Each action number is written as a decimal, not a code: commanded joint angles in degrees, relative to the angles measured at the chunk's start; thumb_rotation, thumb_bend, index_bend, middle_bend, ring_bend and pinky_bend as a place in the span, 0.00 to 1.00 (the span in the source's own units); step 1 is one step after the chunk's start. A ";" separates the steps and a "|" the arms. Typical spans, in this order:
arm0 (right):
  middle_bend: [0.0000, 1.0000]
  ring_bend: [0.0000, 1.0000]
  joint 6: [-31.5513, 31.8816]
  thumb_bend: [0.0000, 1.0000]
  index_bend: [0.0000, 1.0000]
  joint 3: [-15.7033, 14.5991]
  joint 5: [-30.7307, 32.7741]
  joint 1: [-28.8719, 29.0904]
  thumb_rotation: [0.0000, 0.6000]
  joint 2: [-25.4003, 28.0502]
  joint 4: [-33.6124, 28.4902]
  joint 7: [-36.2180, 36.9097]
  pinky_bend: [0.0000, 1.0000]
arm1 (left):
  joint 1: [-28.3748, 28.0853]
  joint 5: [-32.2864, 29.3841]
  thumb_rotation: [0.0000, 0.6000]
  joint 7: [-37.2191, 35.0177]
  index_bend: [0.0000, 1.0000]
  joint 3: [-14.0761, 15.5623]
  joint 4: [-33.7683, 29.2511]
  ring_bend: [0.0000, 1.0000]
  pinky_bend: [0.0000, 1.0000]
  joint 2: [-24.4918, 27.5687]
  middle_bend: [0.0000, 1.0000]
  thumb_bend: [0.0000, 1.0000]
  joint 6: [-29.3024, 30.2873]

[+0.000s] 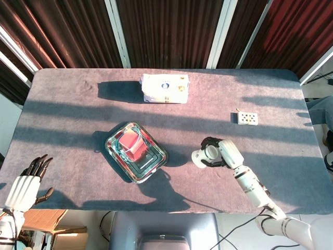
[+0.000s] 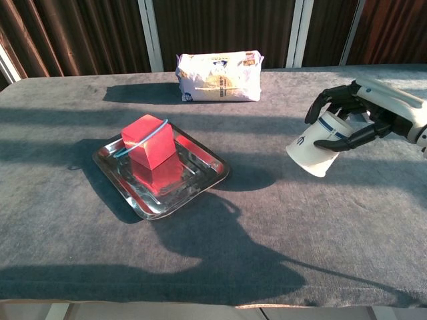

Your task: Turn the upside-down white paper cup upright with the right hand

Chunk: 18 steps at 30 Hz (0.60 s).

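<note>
My right hand point(image 2: 360, 117) point(image 1: 221, 153) grips the white paper cup point(image 2: 315, 148) point(image 1: 201, 157) near its base, right of the tray. The cup is lifted off the grey cloth and tilted, its wide mouth pointing down and to the left. A dark band and a small mark show on its side. My left hand point(image 1: 25, 183) hangs off the near left corner of the table, fingers spread and holding nothing; the chest view does not show it.
A steel tray point(image 2: 160, 172) point(image 1: 136, 152) with a red box point(image 2: 152, 141) in it lies left of centre. A white packet point(image 2: 219, 75) point(image 1: 164, 88) lies at the far side. A small white card with dots point(image 1: 247, 118) lies far right.
</note>
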 commanded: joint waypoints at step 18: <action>0.43 0.37 1.41 0.42 0.48 -9.98 -7.22 -0.11 1.00 -1.89 19.26 21.40 0.50 | 0.04 0.09 1.00 -0.02 0.05 -0.03 0.01 0.00 0.27 0.00 0.01 0.30 0.12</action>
